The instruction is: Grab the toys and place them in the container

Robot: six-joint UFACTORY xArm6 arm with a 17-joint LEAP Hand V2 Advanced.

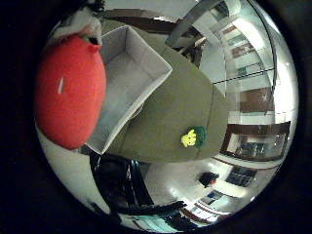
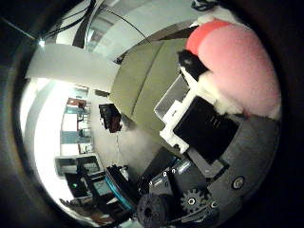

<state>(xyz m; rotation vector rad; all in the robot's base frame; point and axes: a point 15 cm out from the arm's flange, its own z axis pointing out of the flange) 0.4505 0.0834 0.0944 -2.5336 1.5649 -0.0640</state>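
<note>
A red, rounded soft toy [image 1: 68, 93] fills much of the little finger side palm view, close to the palm and beside the open white container [image 1: 161, 68] on the olive green table [image 1: 180, 107]. In the thumb side palm view my hand [image 2: 204, 119] has its white and black fingers curled against the same red toy [image 2: 237, 66], holding it above the table. A small yellow and green toy [image 1: 192, 137] lies on the table near its edge, away from the container.
The table's edge drops to a light floor, where a black chair [image 1: 132, 180] stands. Shelves and windows [image 1: 255, 97] line the room beyond. The thumb side palm view shows a dark object [image 2: 109, 116] on the floor past the table.
</note>
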